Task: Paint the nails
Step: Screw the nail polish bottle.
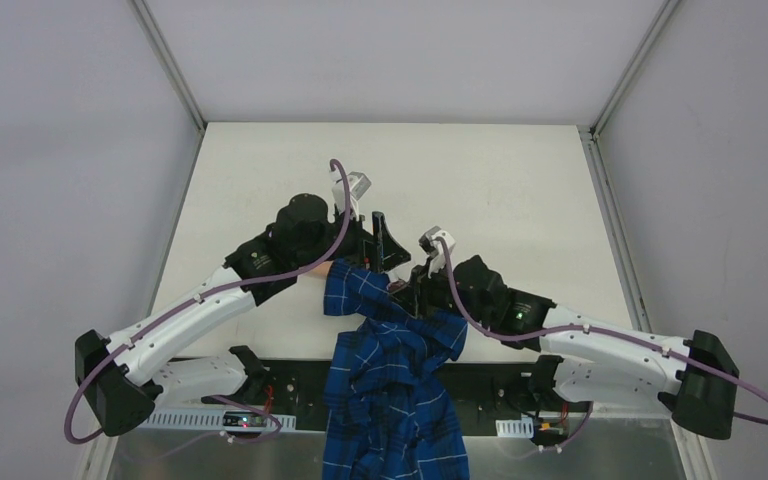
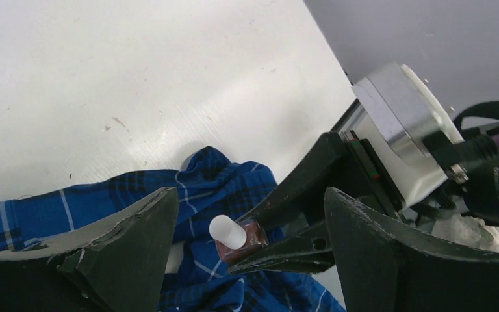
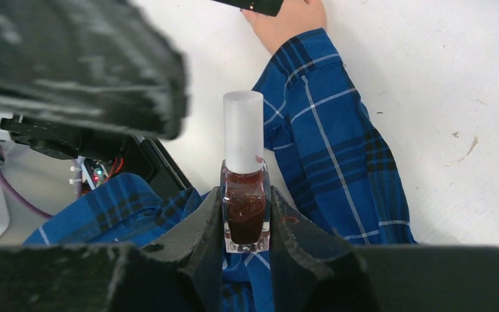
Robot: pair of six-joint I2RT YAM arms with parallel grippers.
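Right end effector (image 3: pixel 245 195) clamps the small dark-red glass polish bottle (image 3: pixel 245 211); its white cap (image 3: pixel 243 130), pointing 12 o'clock, sits between the left end effector's (image 2: pixel 250 198) wide-spread fingers (image 2: pixel 130 240) (nails hidden).

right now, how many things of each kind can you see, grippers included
polish bottle: 1
plaid sleeve: 1
hand: 1
grippers: 2 (left gripper, right gripper)
total: 5
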